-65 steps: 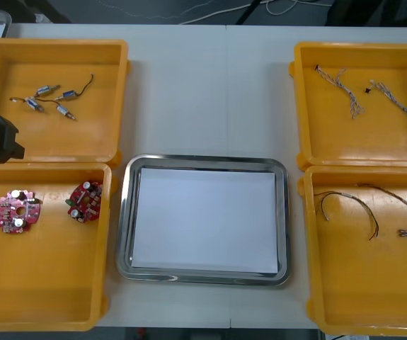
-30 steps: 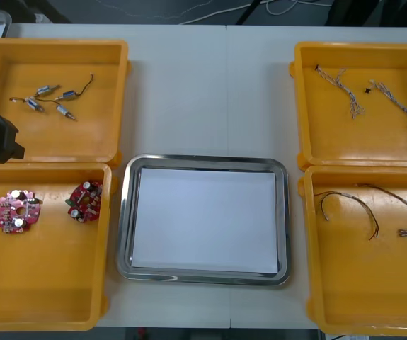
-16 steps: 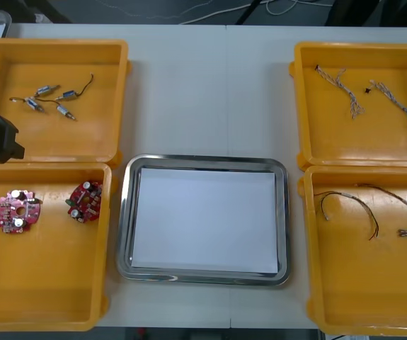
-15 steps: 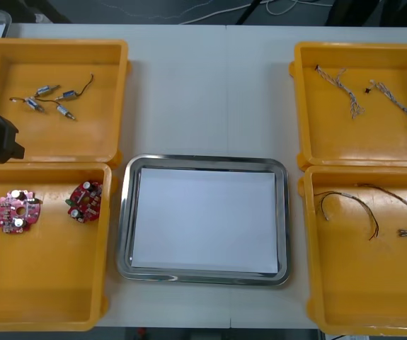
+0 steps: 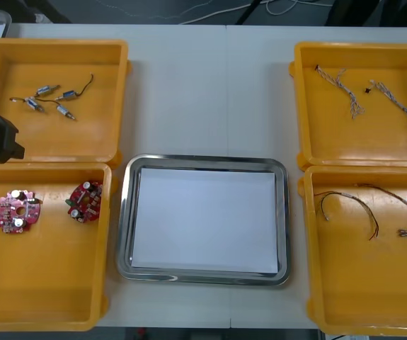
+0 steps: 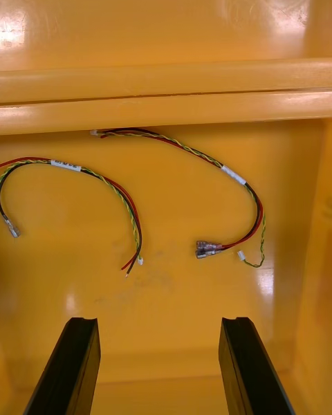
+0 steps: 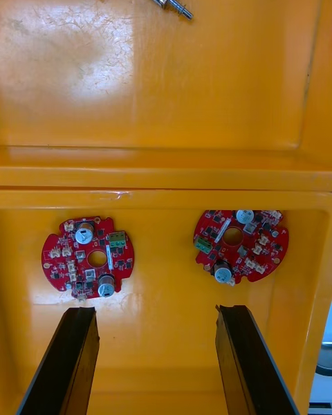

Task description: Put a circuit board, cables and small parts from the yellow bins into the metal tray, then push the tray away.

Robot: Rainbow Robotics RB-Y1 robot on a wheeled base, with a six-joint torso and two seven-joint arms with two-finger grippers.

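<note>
No apparent shift; left claw (image 7: 157,310) cropped

Electronics lab / assembly bench — parts-kitting stn.

Light table (image 5: 210,92) w/ four yellow bins (image 5: 54,44), two per side, each sorted by part type: round red circuit boards (image 5: 17,210) w/ bare components, small metal parts (image 5: 47,90), red and yellow cables (image 5: 348,205) w/ terminal ends, twisted cables (image 5: 345,88). A metal tray (image 5: 123,212), white inside, sits between the bins — a workbench layout for electronic parts. Beyond the table's far edge, dark floor w/ loose white and black leads (image 5: 210,10).
</note>
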